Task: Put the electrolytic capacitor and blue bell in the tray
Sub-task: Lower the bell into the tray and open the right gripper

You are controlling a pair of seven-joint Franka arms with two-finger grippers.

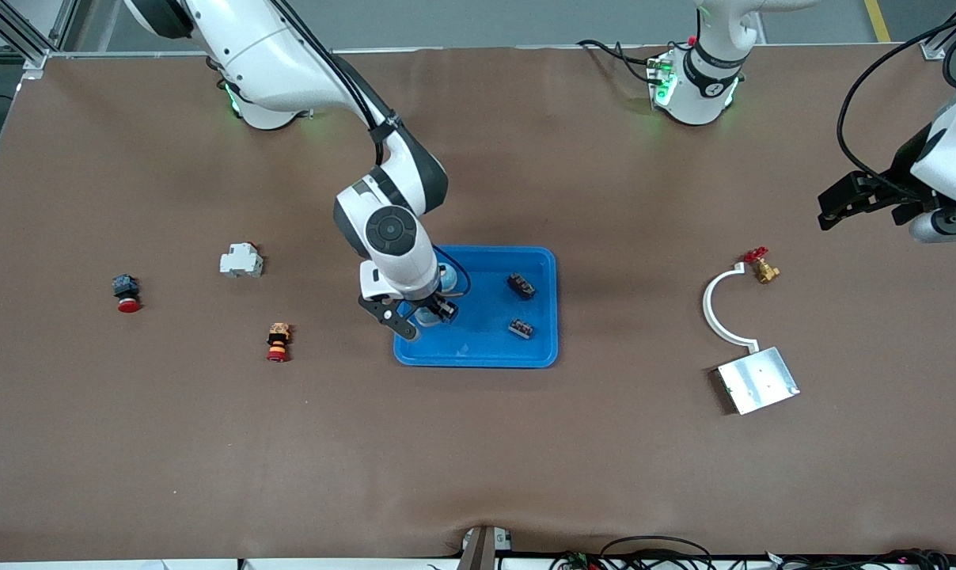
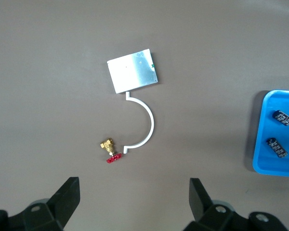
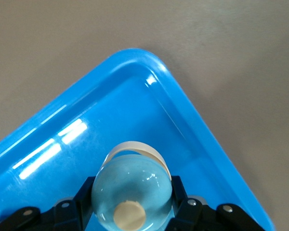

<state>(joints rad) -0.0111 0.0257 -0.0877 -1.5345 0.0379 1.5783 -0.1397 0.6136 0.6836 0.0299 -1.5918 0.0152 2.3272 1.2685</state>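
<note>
The bright-blue tray [image 1: 486, 336] lies mid-table. Two dark capacitors [image 1: 521, 285] [image 1: 521, 327] rest in its half toward the left arm's end. My right gripper [image 1: 424, 317] is shut on the blue bell [image 1: 428, 315], a pale blue dome, over the tray's corner toward the right arm's end. In the right wrist view the bell [image 3: 131, 190] fills the gap of the right gripper [image 3: 131, 204], with the tray's rim [image 3: 192, 110] just past it. My left gripper [image 1: 832, 207] hangs open and empty over the table's left-arm end; in the left wrist view the left gripper [image 2: 133, 188] holds nothing.
A silver plate [image 1: 757, 380], a white curved bracket [image 1: 715, 305] and a brass valve with a red handle [image 1: 761, 267] lie toward the left arm's end. A white breaker [image 1: 241, 260], a red push button [image 1: 127, 294] and an orange-red button [image 1: 278, 342] lie toward the right arm's end.
</note>
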